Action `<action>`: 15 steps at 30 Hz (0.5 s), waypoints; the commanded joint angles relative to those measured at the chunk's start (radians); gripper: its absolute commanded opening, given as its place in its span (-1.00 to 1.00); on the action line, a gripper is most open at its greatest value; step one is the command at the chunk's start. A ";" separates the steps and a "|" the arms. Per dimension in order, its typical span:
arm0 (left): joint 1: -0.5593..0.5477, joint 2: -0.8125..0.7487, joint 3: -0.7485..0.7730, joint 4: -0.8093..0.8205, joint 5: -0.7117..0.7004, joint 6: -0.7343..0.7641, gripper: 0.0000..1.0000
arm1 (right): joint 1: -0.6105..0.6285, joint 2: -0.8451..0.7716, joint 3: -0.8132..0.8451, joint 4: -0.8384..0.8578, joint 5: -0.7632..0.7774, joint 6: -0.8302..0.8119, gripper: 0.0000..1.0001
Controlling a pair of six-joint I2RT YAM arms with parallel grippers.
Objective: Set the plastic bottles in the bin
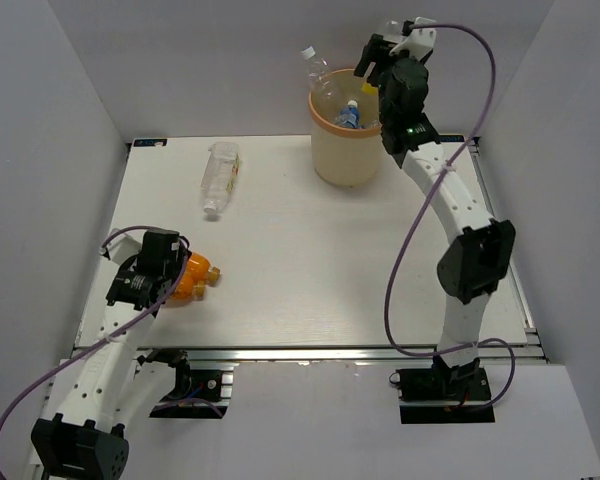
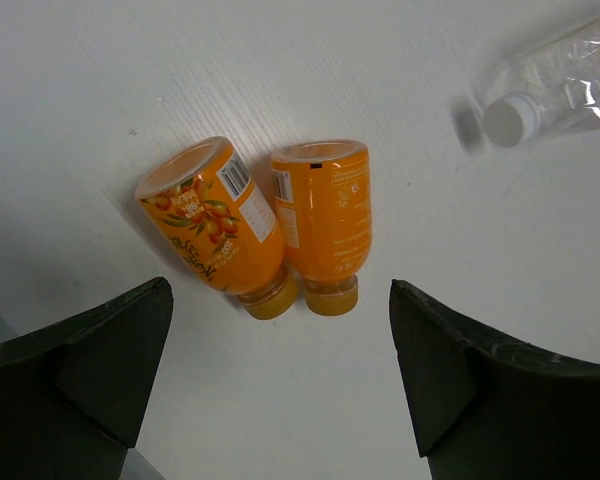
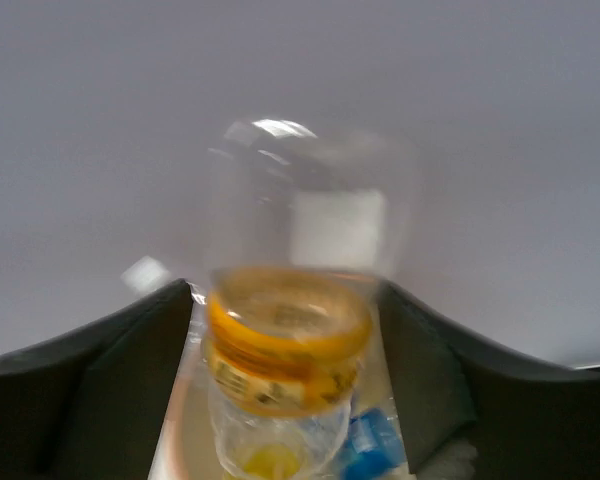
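Observation:
The bin (image 1: 345, 155) stands at the table's far middle. It holds a blue-labelled bottle (image 1: 348, 115), and a clear bottle (image 1: 315, 68) pokes out at its left. My right gripper (image 1: 378, 62) hangs over the bin's right rim. Its jaws stand wide, with the yellow-capped clear bottle (image 3: 290, 340) blurred between them, cap down (image 1: 366, 88), just apart from both fingers. Two orange bottles (image 2: 280, 215) lie side by side at the near left (image 1: 195, 278). My left gripper (image 2: 280, 292) is open well above their base ends. A plain clear bottle (image 1: 220, 177) lies at the far left.
Grey walls enclose the table on three sides. The clear bottle's white cap end (image 2: 515, 118) shows at the top right of the left wrist view. A blue label (image 3: 375, 445) and the bin's rim (image 3: 175, 430) show below the right gripper.

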 commanded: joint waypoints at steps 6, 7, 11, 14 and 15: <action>0.003 0.110 0.067 -0.109 -0.050 -0.096 0.96 | -0.064 0.259 0.387 -0.326 -0.166 0.009 0.79; 0.002 0.119 0.068 -0.117 -0.054 -0.111 0.96 | -0.064 0.235 0.370 -0.317 -0.204 0.009 0.79; 0.003 0.145 0.067 -0.134 -0.062 -0.137 0.96 | -0.064 0.155 0.257 -0.294 -0.248 -0.005 0.79; 0.003 0.163 0.056 -0.125 -0.069 -0.141 0.96 | -0.065 0.095 0.221 -0.326 -0.268 -0.010 0.79; 0.003 0.171 0.047 -0.123 -0.079 -0.147 0.96 | -0.065 0.074 0.175 -0.329 -0.292 -0.010 0.79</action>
